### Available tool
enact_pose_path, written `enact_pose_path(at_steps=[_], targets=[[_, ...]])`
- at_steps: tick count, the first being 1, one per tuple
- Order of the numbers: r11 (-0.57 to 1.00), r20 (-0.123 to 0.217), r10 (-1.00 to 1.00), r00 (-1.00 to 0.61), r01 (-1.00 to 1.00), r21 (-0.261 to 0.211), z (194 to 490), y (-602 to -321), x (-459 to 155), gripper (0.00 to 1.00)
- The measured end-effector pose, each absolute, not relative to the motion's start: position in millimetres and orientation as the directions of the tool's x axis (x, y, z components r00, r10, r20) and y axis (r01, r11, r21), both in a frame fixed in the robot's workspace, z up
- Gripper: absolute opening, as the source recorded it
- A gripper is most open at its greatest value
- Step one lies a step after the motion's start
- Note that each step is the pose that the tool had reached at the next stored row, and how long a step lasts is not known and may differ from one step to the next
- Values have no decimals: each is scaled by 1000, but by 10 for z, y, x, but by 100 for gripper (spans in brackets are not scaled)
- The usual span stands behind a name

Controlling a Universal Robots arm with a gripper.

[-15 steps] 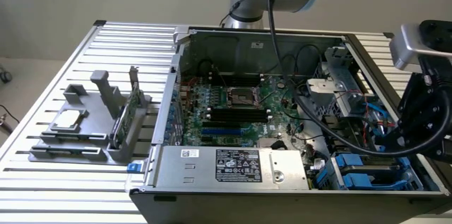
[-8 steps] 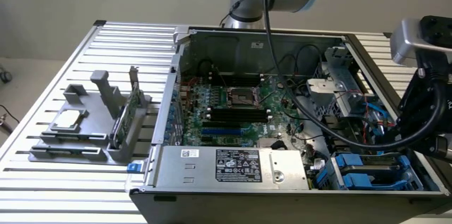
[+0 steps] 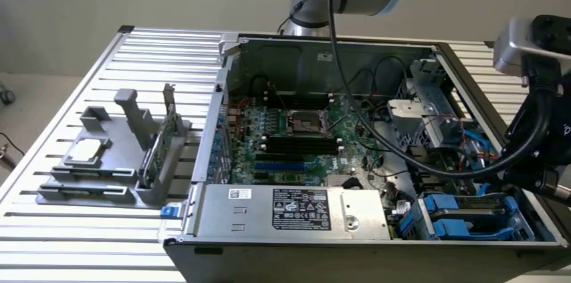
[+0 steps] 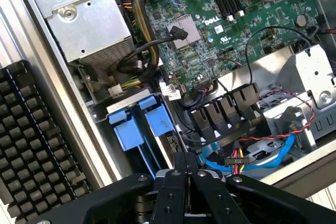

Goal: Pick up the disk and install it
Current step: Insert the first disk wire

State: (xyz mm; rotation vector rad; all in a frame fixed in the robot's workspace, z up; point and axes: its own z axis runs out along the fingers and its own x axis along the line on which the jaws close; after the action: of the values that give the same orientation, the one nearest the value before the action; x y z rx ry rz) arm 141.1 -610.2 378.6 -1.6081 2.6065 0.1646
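- Over the drive bay in the wrist view, the claw (image 4: 187, 162) is pressed fully together on nothing. Its matte black, screw-studded fingers point toward the disk (image 4: 160, 121), which sits in the bay on glossy blue plastic rails. I cannot tell whether it is fully seated.
- Loose cables (image 4: 237, 157), red, black and one flat blue, lie just beside the bay. Thin and springy, they could catch on the claw or get pinched.
- Nearby, the bare sheet-metal bracket (image 4: 302, 77) has hard stamped edges that a sideways slip would scrape.
- From the exterior view, the disk (image 3: 446, 219) lies in the case (image 3: 357, 256) at that view's right, near the boxy grey power supply (image 3: 295, 209).
- The case stands on a ribbed aluminium table (image 3: 53, 243), where a hard push might slide it.
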Motion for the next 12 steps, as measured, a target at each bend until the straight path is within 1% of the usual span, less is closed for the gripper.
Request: enact_pose_path(at_steps=[12], targets=[[588,-117,-798,-591,-806,59,3786,-6102,1411,11]])
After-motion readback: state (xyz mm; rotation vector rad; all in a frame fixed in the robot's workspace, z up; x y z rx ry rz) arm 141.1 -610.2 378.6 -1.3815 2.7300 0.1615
